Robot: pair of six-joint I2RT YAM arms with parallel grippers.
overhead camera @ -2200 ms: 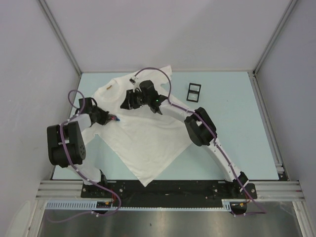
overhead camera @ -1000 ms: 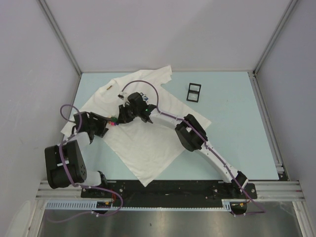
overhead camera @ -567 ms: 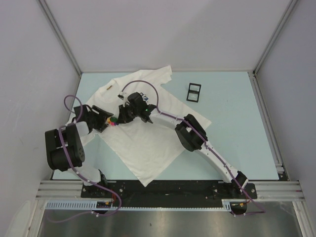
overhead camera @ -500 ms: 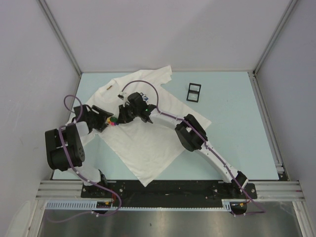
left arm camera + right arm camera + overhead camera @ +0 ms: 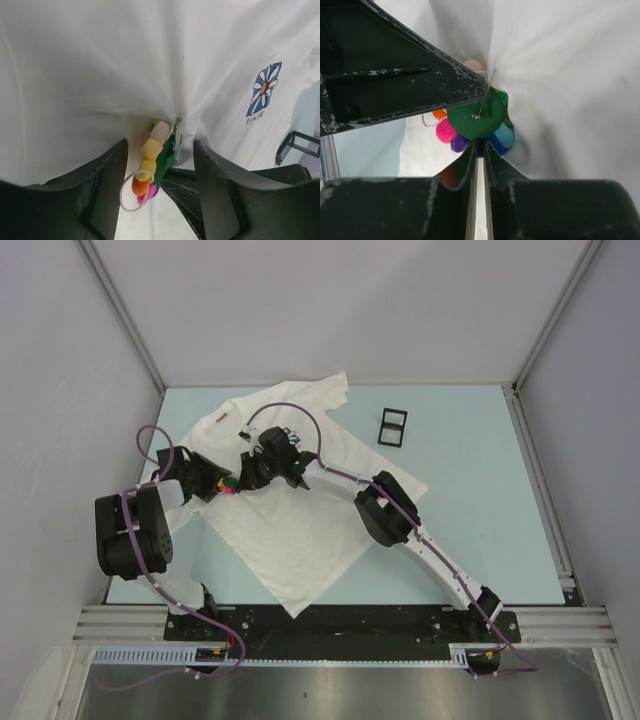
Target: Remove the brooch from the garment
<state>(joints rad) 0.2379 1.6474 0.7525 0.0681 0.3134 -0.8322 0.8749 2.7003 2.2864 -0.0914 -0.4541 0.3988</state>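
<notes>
The garment (image 5: 100, 60) is matt cloth, the brooch (image 5: 155, 155) fuzzy felt with metal pin (image 5: 478, 116).

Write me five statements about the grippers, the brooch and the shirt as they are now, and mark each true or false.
1. The left gripper is open, a finger on each side of the brooch. True.
2. The brooch lies loose on bare table. False: it sits against the garment, its pin reaching into the cloth.
3. The right gripper is wide open. False: it is shut on the edge of the brooch's green backing.
4. A blue-and-white flower emblem shows on the garment. True.
5. The black frame lies on the garment. False: it lies on the table beside it.
</notes>
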